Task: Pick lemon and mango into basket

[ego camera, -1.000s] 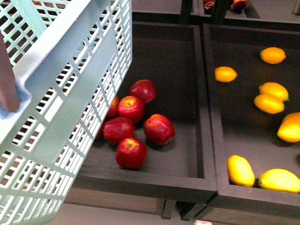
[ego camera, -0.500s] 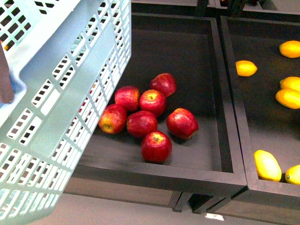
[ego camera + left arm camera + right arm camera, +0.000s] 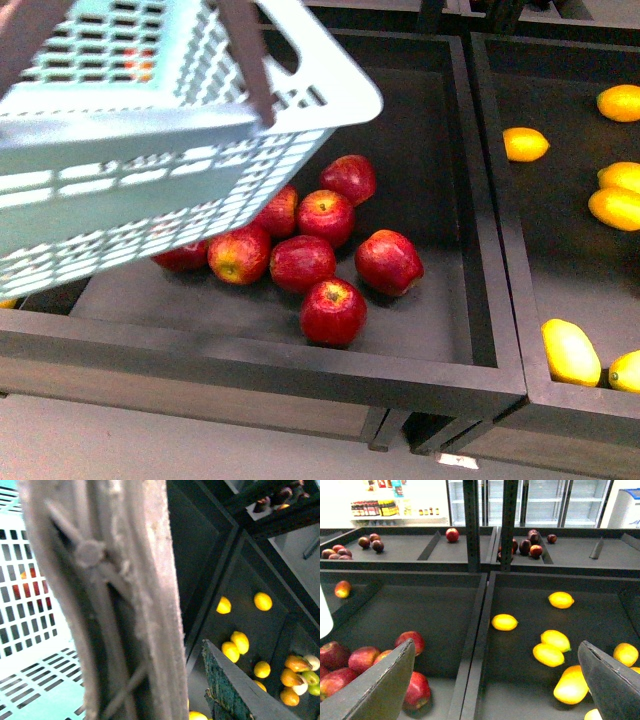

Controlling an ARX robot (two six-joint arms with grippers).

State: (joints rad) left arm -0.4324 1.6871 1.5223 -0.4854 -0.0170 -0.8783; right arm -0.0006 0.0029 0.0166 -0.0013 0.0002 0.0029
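Right claw (image 3: 496, 645) gapes wide, empty; lemon (image 3: 504, 622) just ahead, long axis finger to finger. I judge right arm nearer. Left claw (image 3: 185, 650) grips basket (image 3: 150, 190) by its handle (image 3: 100, 605).

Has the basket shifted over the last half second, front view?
Yes. The basket has swung up off the apple tray's front wall, its corner now reaching right above the apples.

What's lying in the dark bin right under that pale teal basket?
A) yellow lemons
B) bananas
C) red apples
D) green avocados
C: in the front view the red apples cluster in the bin partly beneath the basket, while the yellow fruits lie in the next bin to the right.
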